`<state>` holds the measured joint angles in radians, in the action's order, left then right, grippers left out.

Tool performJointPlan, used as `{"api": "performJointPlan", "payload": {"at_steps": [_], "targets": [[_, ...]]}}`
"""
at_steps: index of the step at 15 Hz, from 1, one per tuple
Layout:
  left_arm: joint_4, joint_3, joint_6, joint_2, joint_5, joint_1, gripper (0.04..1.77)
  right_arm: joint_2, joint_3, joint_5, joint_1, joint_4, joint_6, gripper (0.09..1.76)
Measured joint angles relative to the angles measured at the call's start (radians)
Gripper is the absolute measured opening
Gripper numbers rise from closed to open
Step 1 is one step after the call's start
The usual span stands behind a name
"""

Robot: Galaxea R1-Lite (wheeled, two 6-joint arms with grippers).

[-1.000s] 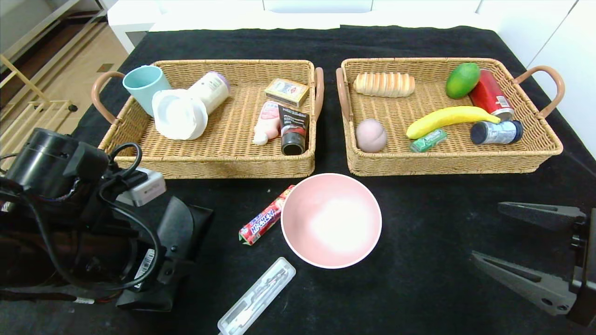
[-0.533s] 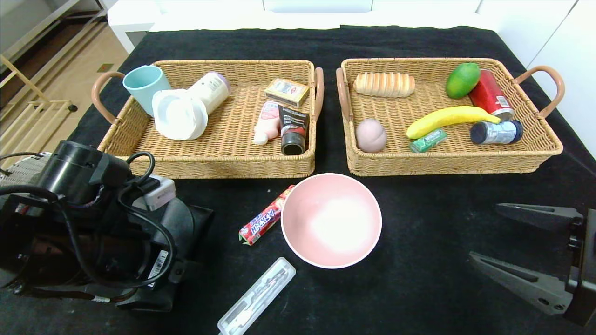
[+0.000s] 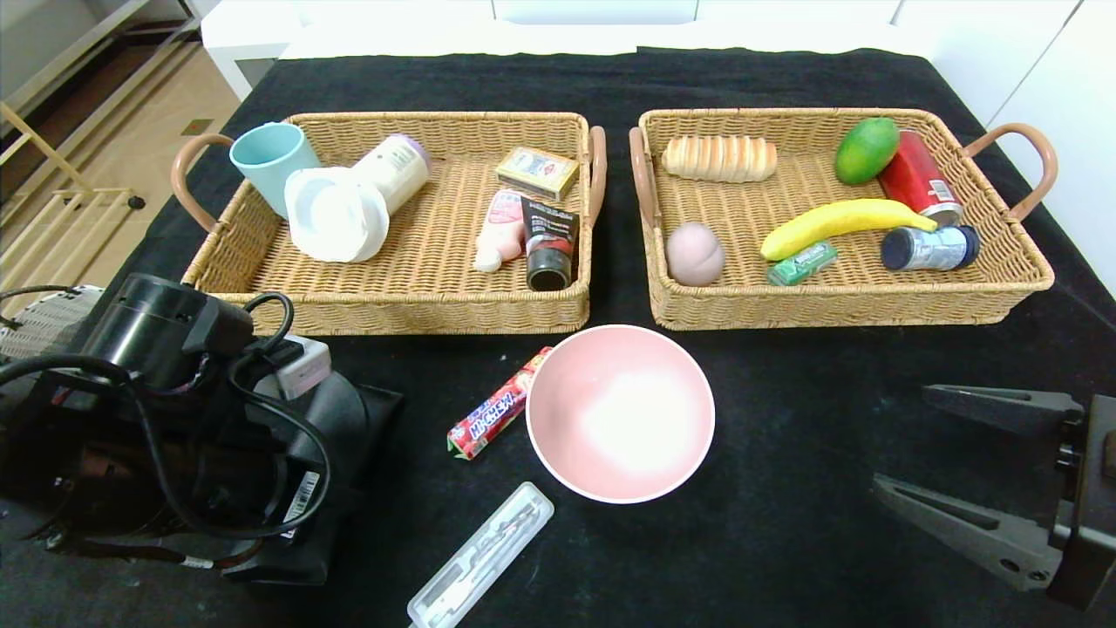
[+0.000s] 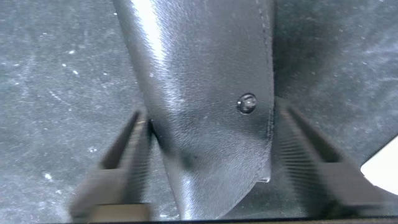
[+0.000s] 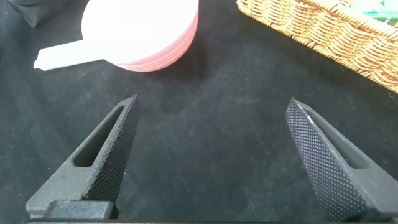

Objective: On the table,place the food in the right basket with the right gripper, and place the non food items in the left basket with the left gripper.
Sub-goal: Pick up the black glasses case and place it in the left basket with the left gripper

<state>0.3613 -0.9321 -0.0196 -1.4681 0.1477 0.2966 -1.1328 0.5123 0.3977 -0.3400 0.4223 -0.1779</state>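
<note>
My left gripper (image 4: 211, 115) is low over the black glasses case (image 4: 205, 106) at the front left of the table (image 3: 785, 541), its jaws against both long sides of the case. In the head view the left arm (image 3: 174, 419) covers most of the case (image 3: 353, 419). The pink bowl (image 3: 621, 414) stands at centre front, the red candy pack (image 3: 497, 406) beside it and the clear cutlery box (image 3: 482, 556) nearer me. The peach (image 3: 695, 253) and bread loaf (image 3: 719, 159) lie in the right basket (image 3: 837, 307). My right gripper (image 3: 902, 436) waits open at the front right.
The left basket (image 3: 410, 310) holds a light blue cup (image 3: 266, 157), a white bottle, tubes and a small box. A banana (image 3: 841, 222), green mango, red can and a small jar share the right basket. The right wrist view shows the bowl (image 5: 146, 31) ahead of open jaws.
The left arm has come down and slightly right over the glasses case, and its jaws have narrowed onto it. The right gripper has barely shifted.
</note>
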Motion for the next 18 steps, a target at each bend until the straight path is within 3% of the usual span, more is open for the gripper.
{"api": "performJointPlan", "payload": {"at_steps": [4, 18], "targets": [[-0.005, 0.014, 0.0, -0.001, 0.002, 0.001, 0.81, -0.003, 0.0, 0.0, 0.0, 0.0, -0.001, 1.71], [-0.001, 0.02, 0.001, -0.001, -0.004, 0.003, 0.8, -0.009, -0.004, 0.0, -0.001, 0.0, -0.002, 1.71]]}}
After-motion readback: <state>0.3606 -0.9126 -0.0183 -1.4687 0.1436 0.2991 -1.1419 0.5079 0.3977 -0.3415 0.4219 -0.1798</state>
